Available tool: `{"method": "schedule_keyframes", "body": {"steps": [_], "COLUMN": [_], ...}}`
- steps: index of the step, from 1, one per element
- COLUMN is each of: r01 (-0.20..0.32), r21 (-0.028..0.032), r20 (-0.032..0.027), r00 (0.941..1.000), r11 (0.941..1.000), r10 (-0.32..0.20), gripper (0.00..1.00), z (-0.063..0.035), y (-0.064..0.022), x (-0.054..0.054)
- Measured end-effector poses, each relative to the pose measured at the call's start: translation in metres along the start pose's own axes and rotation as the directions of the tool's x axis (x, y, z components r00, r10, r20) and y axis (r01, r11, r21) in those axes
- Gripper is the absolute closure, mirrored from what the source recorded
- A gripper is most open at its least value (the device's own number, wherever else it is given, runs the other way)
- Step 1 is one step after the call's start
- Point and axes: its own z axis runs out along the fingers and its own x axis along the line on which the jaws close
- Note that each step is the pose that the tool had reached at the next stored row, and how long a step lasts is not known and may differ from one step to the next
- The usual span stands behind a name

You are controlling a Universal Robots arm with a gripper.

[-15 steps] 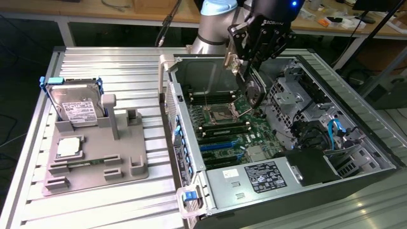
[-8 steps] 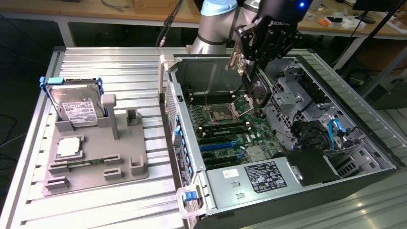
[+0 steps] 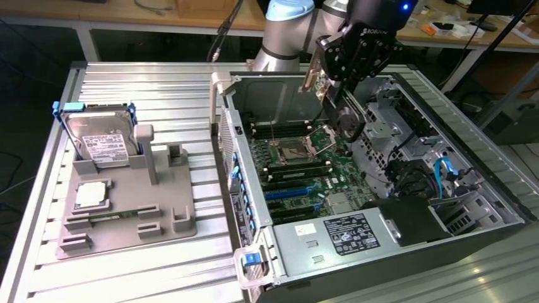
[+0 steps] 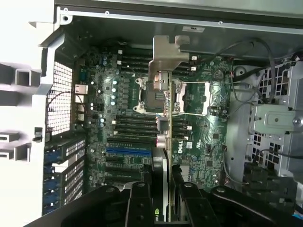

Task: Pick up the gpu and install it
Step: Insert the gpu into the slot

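One gpu [image 4: 166, 109] is clamped edge-on by the end effector [image 4: 163, 188], its long axis projecting straight ahead of the fingers over the motherboard [image 4: 203, 142], with the blue slots [image 4: 128, 152] offset to one side.

A: Any lettering you can read?
B: White "ROBOTIQ" on the body of the gripper [image 3: 337, 85]. The motherboard [image 4: 199, 142] carries what looks like "DELL" in white.
A: And the gpu [image 4: 160, 184]?
B: Just "nv" beside a logo. The print on the hard drive [image 3: 101, 142] label and the power supply [image 3: 337, 237] sticker is too small to read.
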Motion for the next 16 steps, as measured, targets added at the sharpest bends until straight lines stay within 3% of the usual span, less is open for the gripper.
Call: {"method": "schedule_keyframes", "body": {"steps": [9,16], "r01": [0.087,0.175], "r21": [-0.001,-0.0018], "r20": [-0.0008,-0.001], "r00": [0.9962,0.9846], "r11": [0.9962,0.9846], "r10": [-0.087,-0.175], "gripper": [0.73,0.73], "z": [0.0006,0.0015], "y": [-0.0007,-0.001], "x": [-0.0058,-0.0087]}}
